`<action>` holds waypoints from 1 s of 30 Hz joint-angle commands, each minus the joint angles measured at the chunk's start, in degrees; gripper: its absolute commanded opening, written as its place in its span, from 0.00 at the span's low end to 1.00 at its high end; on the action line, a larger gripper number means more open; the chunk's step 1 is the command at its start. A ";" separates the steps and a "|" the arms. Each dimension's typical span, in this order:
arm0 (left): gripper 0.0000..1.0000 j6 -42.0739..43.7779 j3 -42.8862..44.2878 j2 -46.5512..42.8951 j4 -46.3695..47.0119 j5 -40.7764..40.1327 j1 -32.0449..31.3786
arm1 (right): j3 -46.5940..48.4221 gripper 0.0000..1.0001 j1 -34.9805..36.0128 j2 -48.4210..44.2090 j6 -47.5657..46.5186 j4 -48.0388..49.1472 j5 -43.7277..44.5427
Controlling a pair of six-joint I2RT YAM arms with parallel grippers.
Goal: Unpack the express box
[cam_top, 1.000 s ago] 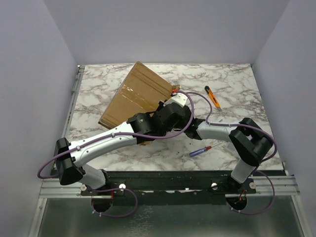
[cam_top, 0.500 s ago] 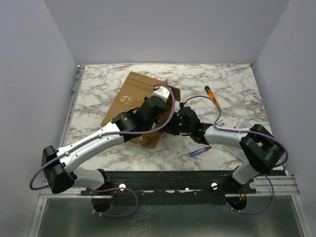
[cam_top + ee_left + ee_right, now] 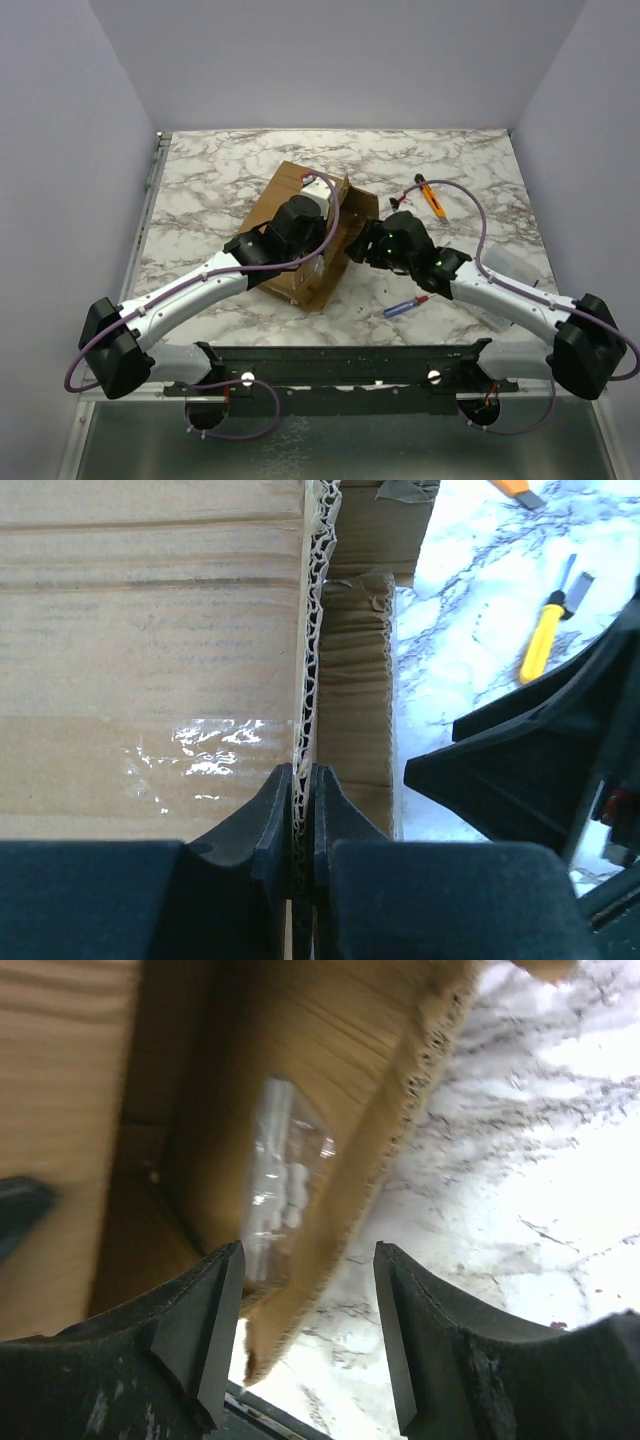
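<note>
Swung round and nearer since a second ago, the box (image 3: 312, 285) lies mid-desk (image 3: 200, 180), its open side facing right. Left gripper (image 3: 303, 780) is clamped on its corrugated edge; right gripper (image 3: 308, 1250), jaws now apart, sits just before the opening.

Express box (image 3: 275, 195) sits mid table (image 3: 200, 190), clear plastic case (image 3: 275, 1175) inside. Utility knife (image 3: 431, 196) behind-right of it; screwdriver (image 3: 408, 305) front-right.
</note>
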 commanded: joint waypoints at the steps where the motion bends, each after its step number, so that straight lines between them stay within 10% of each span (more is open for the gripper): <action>1: 0.00 -2.80 1.22 -1.35 6.28 4.30 0.08 | 1.73 0.61 0.13 -2.65 -0.87 -0.73 -0.85; 5: 0.00 -3.42 2.50 -1.17 6.26 5.37 0.14 | 2.36 0.33 0.11 2.81 4.05 6.84 -7.43; 9: 0.00 -4.27 2.95 -0.77 6.27 6.33 0.20 | 6.16 0.31 0.13 11.16 7.46 9.34 -10.04; 19: 0.00 -5.27 4.36 0.32 6.28 7.63 0.15 | 5.12 0.35 0.12 16.46 10.75 9.79 -5.67; 30: 0.00 -5.29 4.38 0.58 6.24 8.13 0.23 | 3.33 0.63 0.30 18.61 7.57 8.84 -4.23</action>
